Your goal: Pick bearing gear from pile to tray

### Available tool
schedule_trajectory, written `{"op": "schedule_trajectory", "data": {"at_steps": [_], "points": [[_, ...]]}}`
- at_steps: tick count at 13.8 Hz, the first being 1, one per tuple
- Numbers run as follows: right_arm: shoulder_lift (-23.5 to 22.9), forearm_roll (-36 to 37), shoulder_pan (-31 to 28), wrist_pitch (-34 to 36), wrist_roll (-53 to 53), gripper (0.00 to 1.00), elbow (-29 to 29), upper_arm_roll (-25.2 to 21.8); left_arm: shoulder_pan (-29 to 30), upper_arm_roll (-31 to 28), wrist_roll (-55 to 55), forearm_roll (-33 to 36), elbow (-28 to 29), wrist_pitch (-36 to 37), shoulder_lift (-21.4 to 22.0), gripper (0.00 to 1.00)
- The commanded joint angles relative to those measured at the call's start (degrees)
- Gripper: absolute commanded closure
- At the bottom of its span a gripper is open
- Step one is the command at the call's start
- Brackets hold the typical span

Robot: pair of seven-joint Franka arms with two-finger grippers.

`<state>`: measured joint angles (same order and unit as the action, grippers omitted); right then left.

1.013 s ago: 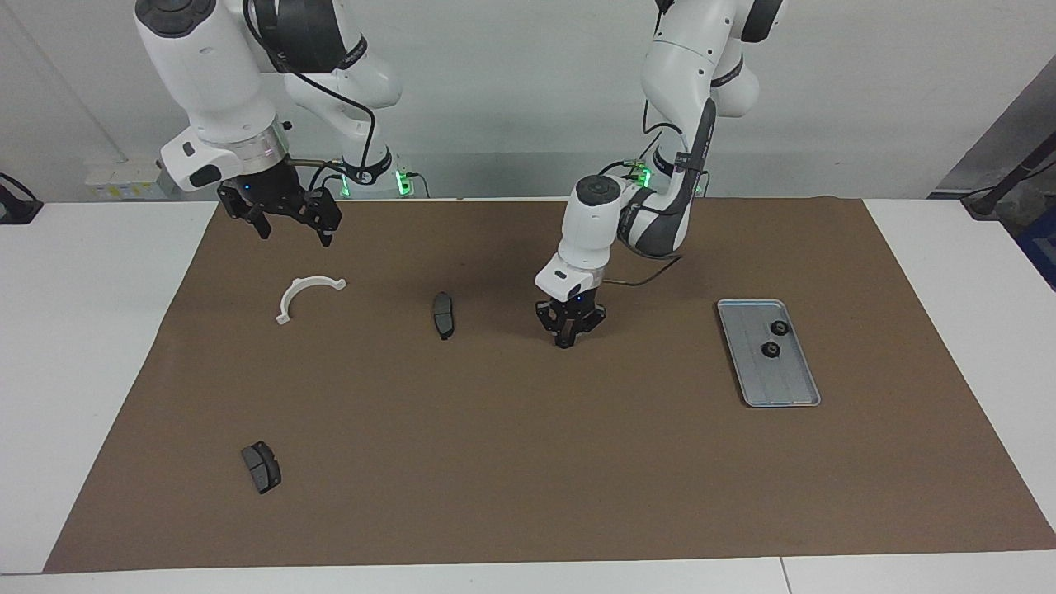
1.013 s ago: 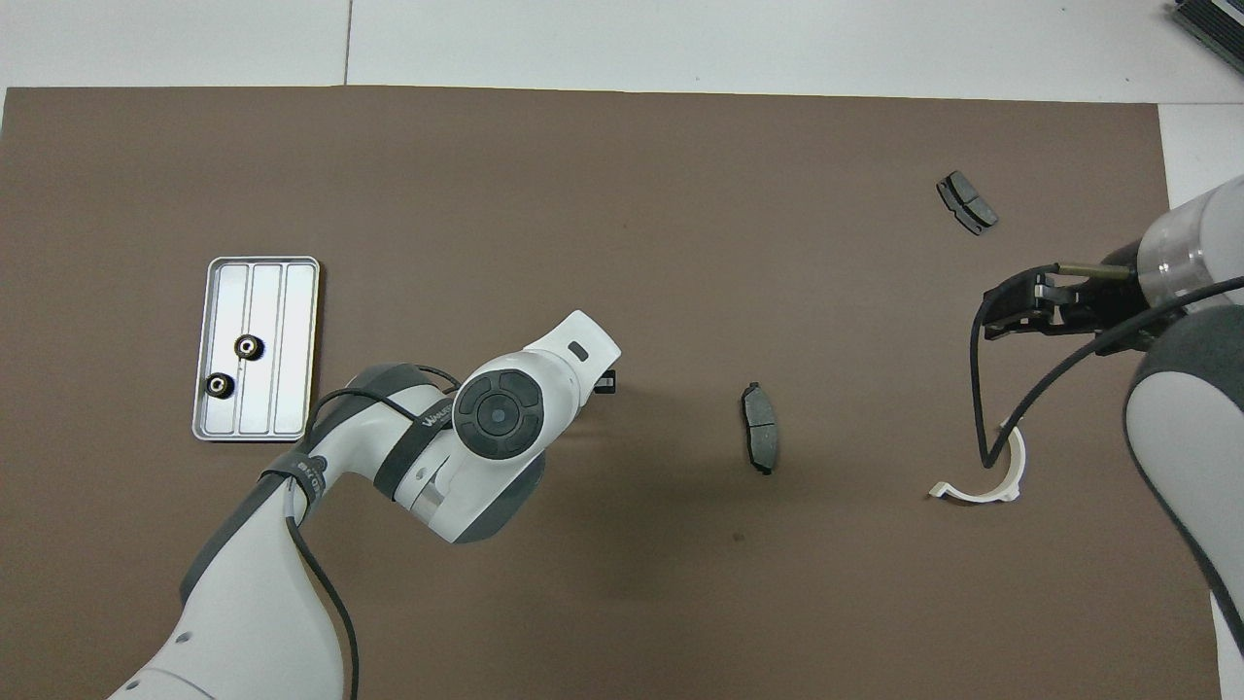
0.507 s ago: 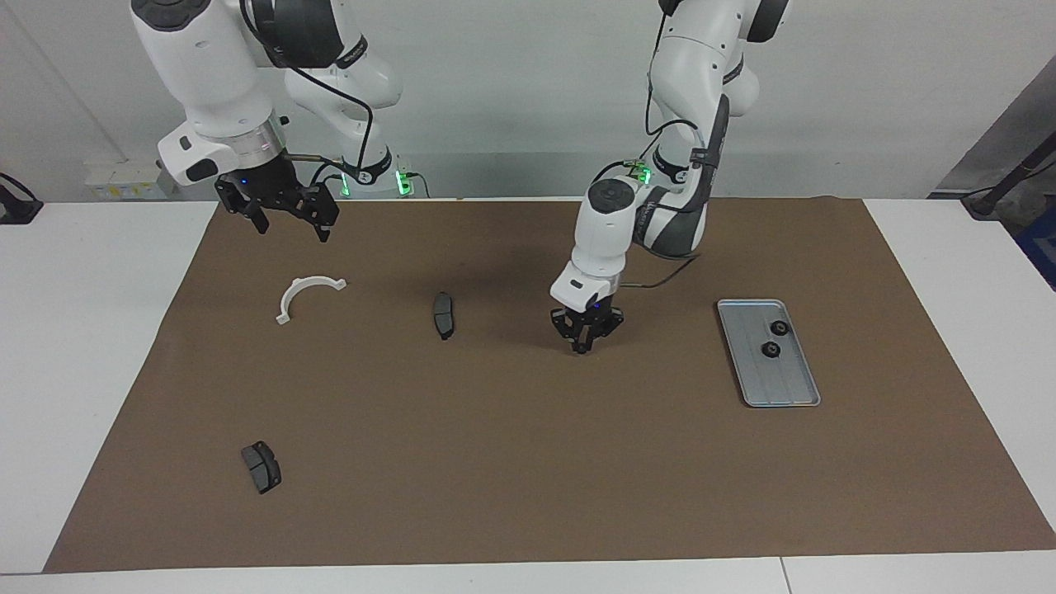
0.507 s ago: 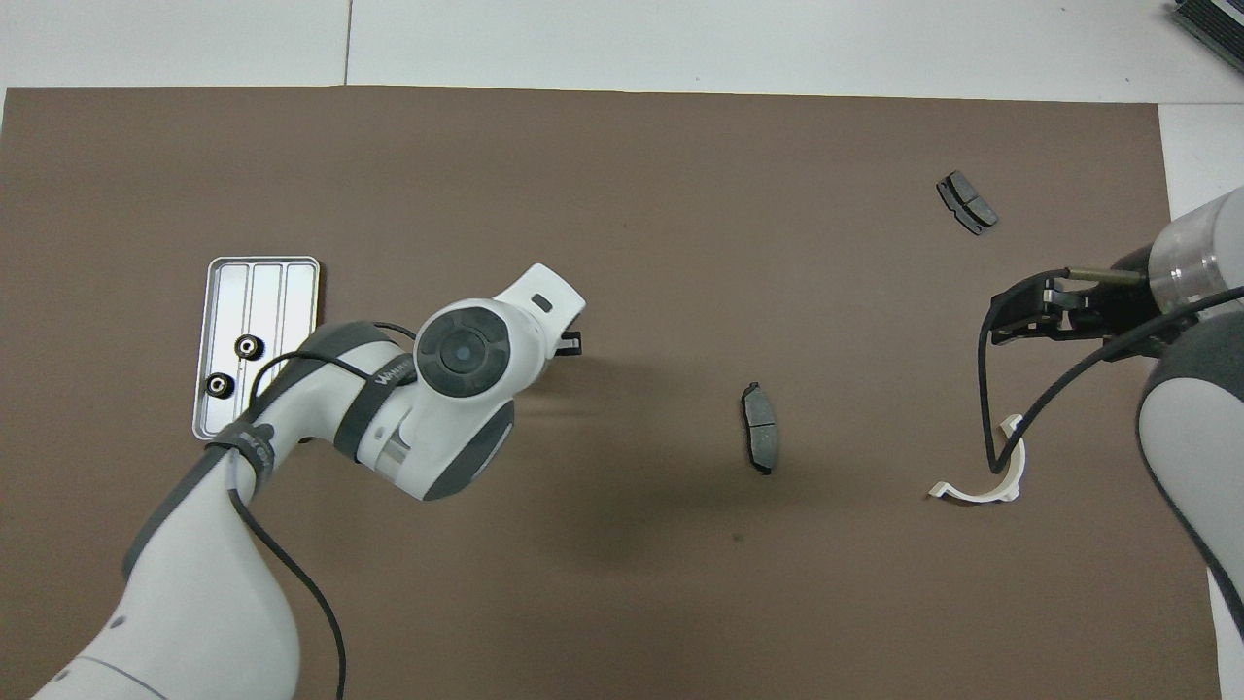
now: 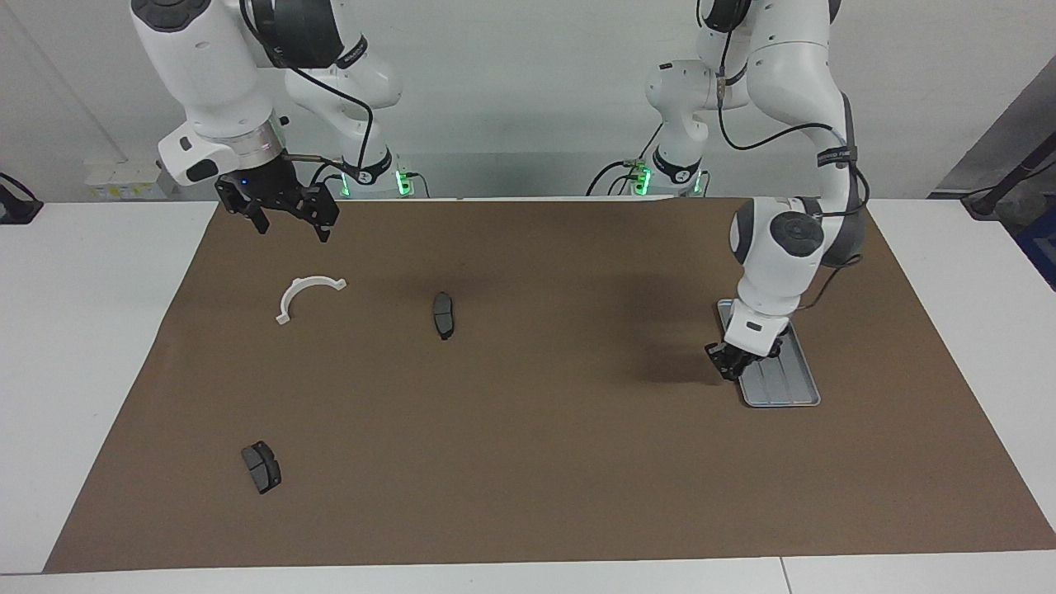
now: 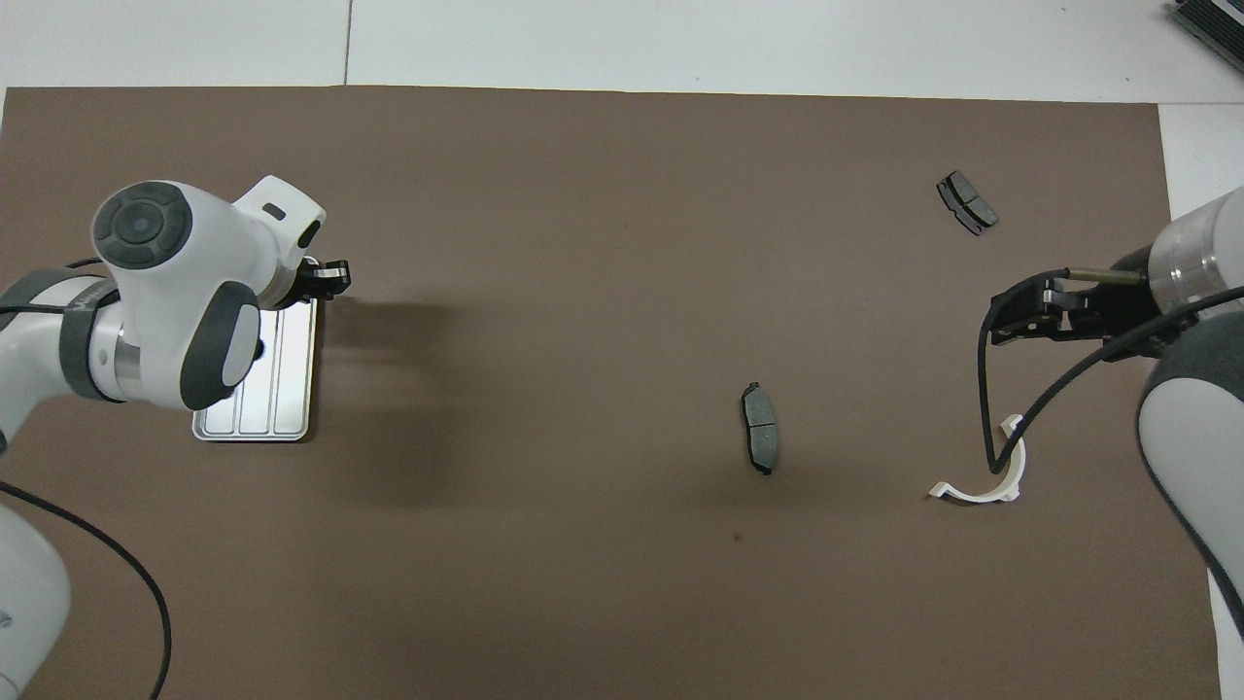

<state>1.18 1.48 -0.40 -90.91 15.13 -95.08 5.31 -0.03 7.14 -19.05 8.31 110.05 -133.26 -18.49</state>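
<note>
The left gripper (image 5: pixel 733 364) hangs over the rim of the tray (image 5: pixel 784 388), whose long axis runs away from the robots. The ribbed floor lies just toward the left arm's end of the worktop from it. I cannot tell whether its jaws pinch a gear, and only the edges of two gears show. The right gripper (image 5: pixel 289 221) waits with its jaws spread, above the bracket (image 5: pixel 304 294).

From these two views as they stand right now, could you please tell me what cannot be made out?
- Whether the left gripper holds a gear: too small in the facing view; the arm covers it in the overhead view.
- Any other gears on the tray: the left arm hides most of the floor in both views.
</note>
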Motion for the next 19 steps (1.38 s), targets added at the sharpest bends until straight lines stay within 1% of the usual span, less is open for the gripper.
{"op": "schedule_trajectory", "data": {"at_steps": [1, 2, 3, 4, 5, 6, 8, 9, 11, 14, 15, 17, 19], "points": [[1.55, -1.22, -0.75, 0.12, -1.77, 0.00, -1.59, 0.13, 2.75, 0.77, 4.09, 0.66, 3.58, 0.90, 2.40, 0.88], [1.55, -1.22, -0.83, 0.12, -1.77, 0.00, -1.59, 0.13, 3.37, 0.69, 5.24, 0.66, 3.77, 0.90, 2.49, 0.88], [1.55, -1.22, -0.75, 0.12, -1.77, 0.00, -1.59, 0.13, 3.98, 0.69, 5.95, 0.66, 3.77, 1.07, 2.49, 0.78], [1.55, -1.22, -0.83, 0.12, -1.77, 0.00, -1.68, 0.13, 4.07, 0.69, 6.13, 0.66, 3.68, 0.98, 2.49, 0.36], [1.55, -1.22, -0.75, 0.12, -1.77, 0.00, -1.68, 0.13, 4.07, 0.60, 6.22, 0.66, 3.42, 0.72, 2.58, 0.08], [1.55, -1.22, -0.75, 0.12, -1.77, 0.00, -1.60, 0.13, 4.07, 0.69, 6.22, 0.66, 2.90, 0.89, 3.01, 0.00], [1.55, -1.22, -0.75, 0.12, -1.77, 0.00, -1.68, 0.13, 4.07, 0.69, 6.13, 0.66, 2.19, 1.59, 4.94, 0.00], [1.55, -1.22, -0.75, 0.12, -1.77, 0.00, -1.60, 0.13, 4.07, 0.69, 6.13, 0.66, 1.58, 3.51, 6.08, 0.00], [1.55, -1.22, -0.75, 0.12, -1.77, 0.00, -1.60, 0.13, 3.99, 1.12, 6.30, 0.48, -2.97, 12.18, 8.02, 0.00], [1.55, -1.22, -0.75, 0.12, -1.77, 0.00, -1.68, 0.13, 2.85, 2.35, 6.74, 0.04, -13.77, 28.44, 8.99, 0.00], [1.55, -1.22, -0.75, 0.12, -1.77, 0.00, -1.60, 0.13, 2.84, 2.79, 6.83, 0.04, -15.72, 31.54, 9.69, 0.00], [1.55, -1.22, -0.83, 0.12, -1.77, 0.00, -1.59, 0.13, 2.84, 3.41, 6.92, -0.74, -16.18, 34.46, 13.37, 0.00], [1.55, -1.22, -0.83, 0.12, -1.77, 0.00, -1.60, 0.13, 2.84, 3.32, 7.01, -4.16, -15.74, 36.74, 18.12, 0.00]]}}
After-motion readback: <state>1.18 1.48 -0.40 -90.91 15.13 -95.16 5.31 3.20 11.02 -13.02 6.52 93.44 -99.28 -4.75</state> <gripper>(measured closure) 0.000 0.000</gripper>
